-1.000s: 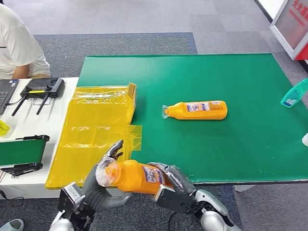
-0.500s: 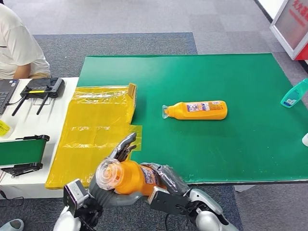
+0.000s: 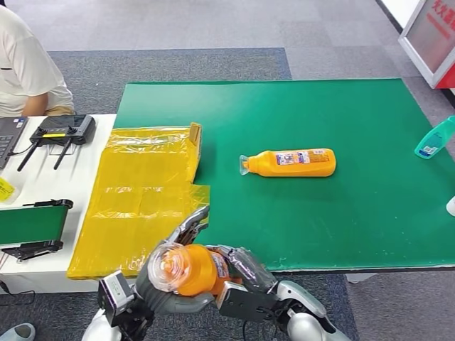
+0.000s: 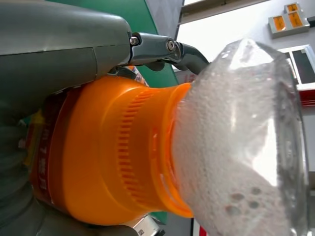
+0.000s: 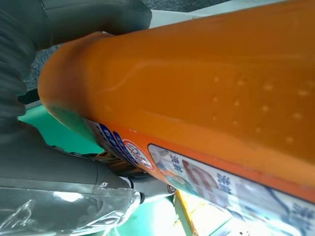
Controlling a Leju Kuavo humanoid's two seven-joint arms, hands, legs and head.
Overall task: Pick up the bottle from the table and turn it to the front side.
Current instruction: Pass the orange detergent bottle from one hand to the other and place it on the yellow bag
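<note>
My left hand (image 3: 161,284) rests open against the neck end of the bottle (image 3: 190,270), fingers spread. Bottle is off the worktop (image 3: 343,213), at its near edge, long axis roughly level, clear cap pointing back at me. My right hand (image 3: 242,273) grips the base end, fingers closed around the body.

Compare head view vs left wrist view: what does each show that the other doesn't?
Head view alone: a second orange bottle lying on the green mat, the yellow plastic sheet, a teal bottle at the mat's far right edge, a controller and a seated person on the left, and the right hand holding the held bottle's body.

Left wrist view alone: close detail of the ribbed orange neck and the bubbled clear cap.

Both: the held orange bottle against the left hand.
</note>
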